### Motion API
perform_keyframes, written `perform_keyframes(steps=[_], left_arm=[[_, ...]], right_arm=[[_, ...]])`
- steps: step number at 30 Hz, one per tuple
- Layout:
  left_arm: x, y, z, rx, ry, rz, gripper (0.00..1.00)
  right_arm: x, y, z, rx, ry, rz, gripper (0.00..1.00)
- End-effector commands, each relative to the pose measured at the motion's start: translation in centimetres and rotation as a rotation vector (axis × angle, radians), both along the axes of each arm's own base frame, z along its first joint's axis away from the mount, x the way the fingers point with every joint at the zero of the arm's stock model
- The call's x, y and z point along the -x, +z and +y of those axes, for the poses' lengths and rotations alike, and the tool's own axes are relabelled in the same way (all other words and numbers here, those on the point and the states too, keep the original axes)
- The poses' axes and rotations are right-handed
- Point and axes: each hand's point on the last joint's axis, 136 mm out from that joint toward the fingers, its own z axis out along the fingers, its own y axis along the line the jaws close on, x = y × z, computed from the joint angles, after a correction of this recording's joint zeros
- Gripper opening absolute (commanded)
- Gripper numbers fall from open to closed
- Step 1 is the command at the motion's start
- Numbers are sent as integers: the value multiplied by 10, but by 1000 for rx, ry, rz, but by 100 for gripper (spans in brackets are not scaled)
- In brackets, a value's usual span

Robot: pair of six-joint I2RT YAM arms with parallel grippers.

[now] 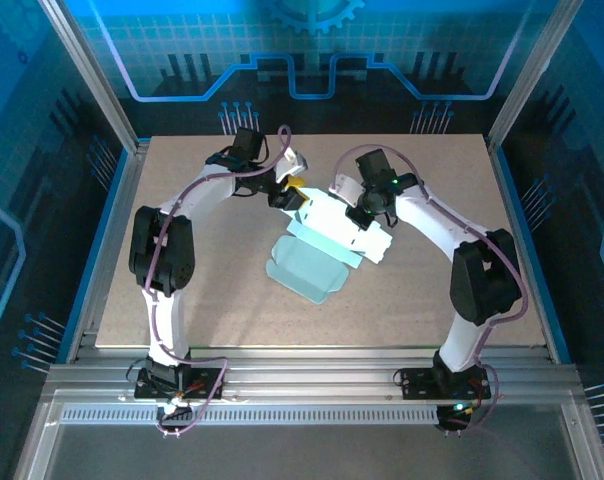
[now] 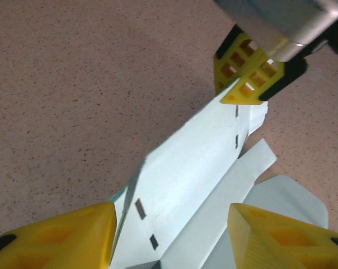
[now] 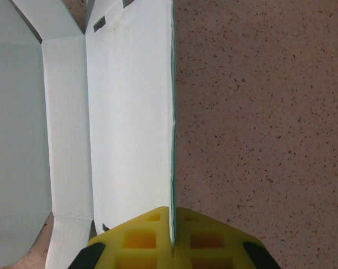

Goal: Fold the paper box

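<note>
R claw (image 3: 173, 216) pinches paper box (image 3: 130, 112) edge; L claw (image 2: 172, 212) half-open.

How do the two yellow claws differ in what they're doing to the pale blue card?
The right gripper is shut, the left gripper open. The right pinches an edge of the paper box; the left only straddles it. Both have yellow fingers.
</note>
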Motion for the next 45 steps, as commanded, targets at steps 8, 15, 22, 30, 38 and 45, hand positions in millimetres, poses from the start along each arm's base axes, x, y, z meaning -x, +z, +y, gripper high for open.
perform_keyframes(steps=[8, 15, 22, 30, 38, 45], left_arm=[[17, 14, -6, 101, -50, 81, 56], [14, 27, -18, 228, -63, 161, 57], [10, 24, -23, 285, -71, 250, 57], [-6, 21, -26, 326, 10, 273, 60], [-3, 11, -22, 309, 69, 279, 54], [-16, 25, 10, 335, 194, 186, 61]], right_arm=[[-6, 16, 14, -62, -25, -4, 0], [-5, 19, 21, -81, -16, -2, 0], [-3, 23, 25, -95, -6, -6, 0], [0, 26, 35, -133, 3, 2, 0], [-5, 24, 31, -123, -37, -9, 0], [-8, 24, 20, -121, -86, -6, 0]])
